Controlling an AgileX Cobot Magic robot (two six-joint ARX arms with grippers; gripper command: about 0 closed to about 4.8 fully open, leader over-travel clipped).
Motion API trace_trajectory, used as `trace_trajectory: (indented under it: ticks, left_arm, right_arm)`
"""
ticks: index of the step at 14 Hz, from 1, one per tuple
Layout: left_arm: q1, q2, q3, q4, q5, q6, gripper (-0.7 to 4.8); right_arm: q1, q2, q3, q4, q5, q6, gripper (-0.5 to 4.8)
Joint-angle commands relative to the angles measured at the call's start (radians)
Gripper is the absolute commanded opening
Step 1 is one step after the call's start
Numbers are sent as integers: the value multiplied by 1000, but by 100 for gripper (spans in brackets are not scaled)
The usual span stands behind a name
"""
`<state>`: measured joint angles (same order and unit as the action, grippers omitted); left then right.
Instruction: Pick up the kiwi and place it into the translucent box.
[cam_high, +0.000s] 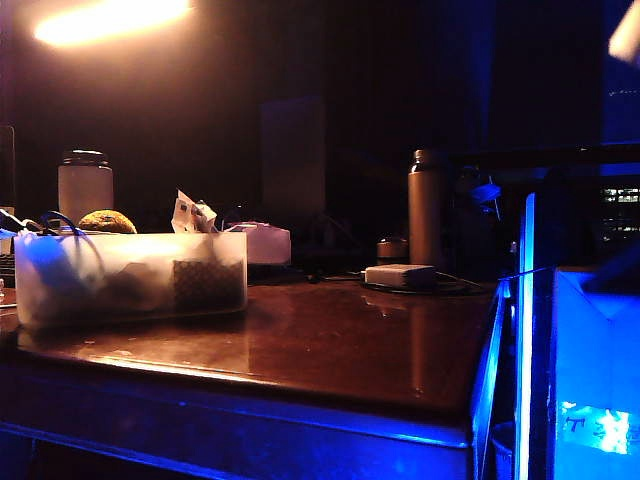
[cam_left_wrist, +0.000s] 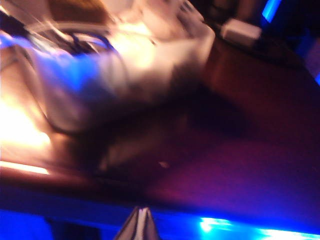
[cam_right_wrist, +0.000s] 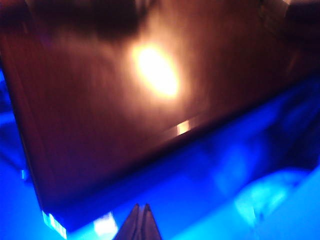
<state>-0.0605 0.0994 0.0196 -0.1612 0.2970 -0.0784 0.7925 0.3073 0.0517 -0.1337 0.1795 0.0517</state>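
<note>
A dim room lit in blue and amber is shown. Nearest, at the frame edge of each wrist view, a hand is seen hanging off the near edge of the glossy dark worktop: the left hand and the right hand, each with its fingers pressed together and nothing held. Only the right hand can be made out in the exterior view. Farther in, on the left of the worktop, the translucent box is set, with clutter showing dimly through its wall. The kiwi is seen above the box's rim at its far left corner; whether it rests inside or just behind cannot be told. The placing step appears finished, or nearly so, and only a check of the kiwi's seat seems called for.
</note>
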Motion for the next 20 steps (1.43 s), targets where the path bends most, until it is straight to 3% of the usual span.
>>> trace_trajectory:
  ticks: [1, 7, 16, 20]
  left_arm:
    - [2, 0, -13, 3, -58, 48, -3]
    - [2, 0, -13, 4, -58, 48, -2]
    - [2, 0, -13, 4, -57, 48, -2]
    - [2, 0, -13, 4, -57, 48, -2]
  right_arm:
    - [0, 0, -28, -35, -3, 12, -1]
    - [0, -2, -42, 90, 2, 27, -1]
    - [-5, -39, -43, 63, 2, 27, -1]
    - [-135, -172, -43, 52, 2, 27, -1]
